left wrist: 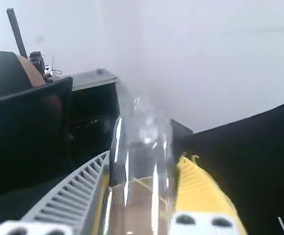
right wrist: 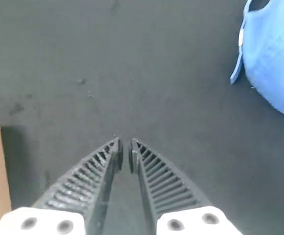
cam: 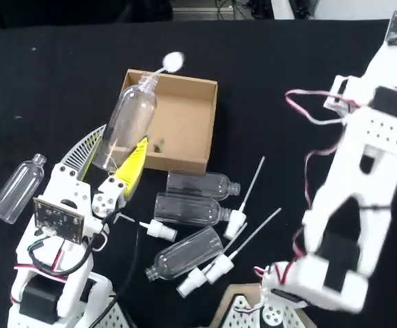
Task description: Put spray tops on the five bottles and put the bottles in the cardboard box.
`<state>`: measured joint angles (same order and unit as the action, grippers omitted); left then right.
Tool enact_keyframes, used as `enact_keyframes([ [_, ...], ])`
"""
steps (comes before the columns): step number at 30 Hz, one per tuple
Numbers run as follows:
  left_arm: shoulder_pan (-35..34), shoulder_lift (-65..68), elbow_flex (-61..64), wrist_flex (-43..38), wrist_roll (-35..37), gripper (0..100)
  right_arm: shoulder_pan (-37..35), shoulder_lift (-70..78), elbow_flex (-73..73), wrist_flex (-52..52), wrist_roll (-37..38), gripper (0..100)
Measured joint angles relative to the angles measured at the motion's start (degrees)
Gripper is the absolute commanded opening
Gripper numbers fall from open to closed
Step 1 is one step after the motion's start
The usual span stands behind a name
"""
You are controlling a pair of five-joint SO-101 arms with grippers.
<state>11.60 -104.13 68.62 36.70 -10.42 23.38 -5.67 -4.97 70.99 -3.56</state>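
Bottles first: the one I am working with (cam: pixel 128 109) is clamped in the left gripper (cam: pixel 125 137), pinched between its grey finger and its yellow finger. It is clear and tilted, with its body hanging over the left wall of the cardboard box (cam: pixel 191 130). Its white spray top (cam: pixel 173 61) is fitted and sticks out past the box's far wall.

Three bare bottles lie on their sides on the black table (cam: pixel 287 68) just in front of the box: a near one (cam: pixel 199 184), a middle one (cam: pixel 184 209) and a front one (cam: pixel 183 254). Four loose tops with long tubes (cam: pixel 236 222) (cam: pixel 158 230) (cam: pixel 215 268) (cam: pixel 191 281) lie among them. A fifth bottle (cam: pixel 17 189), its neck open, lies to the left of my left arm, well apart from the box.

My right gripper (right wrist: pixel 124 147) is drawn in to a thin slit with nothing between its fingers, and it hangs over bare black table. A blue object (right wrist: pixel 273 58) sits farther off.
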Motion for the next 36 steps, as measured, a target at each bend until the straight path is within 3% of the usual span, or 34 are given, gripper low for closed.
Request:
enact_keyframes([
  [7,6.86,-0.53,0.0,-2.37,0.0,3,-0.09,-16.79,13.89,-4.31,2.46,1.5],
  [15,8.26,-0.44,2.2,-3.96,0.0,3,-0.09,-19.25,21.1,-7.91,2.46,1.5],
  [22,-3.69,-0.09,4.48,-3.08,0.0,3,-0.7,-19.25,26.81,-10.81,2.46,1.5],
  [28,-10.2,0.26,4.48,4.66,0.0,3,-6.95,-19.25,33.41,-13.1,2.46,1.5],
  [33,-15.21,5.8,4.57,6.07,0.0,3,-12.48,-19.25,42.81,-20.57,1.05,1.5],
  [36,-16.62,12.13,3.34,6.68,-0.53,11,-14.07,-19.25,48.44,-26.11,-0.09,1.5],
])
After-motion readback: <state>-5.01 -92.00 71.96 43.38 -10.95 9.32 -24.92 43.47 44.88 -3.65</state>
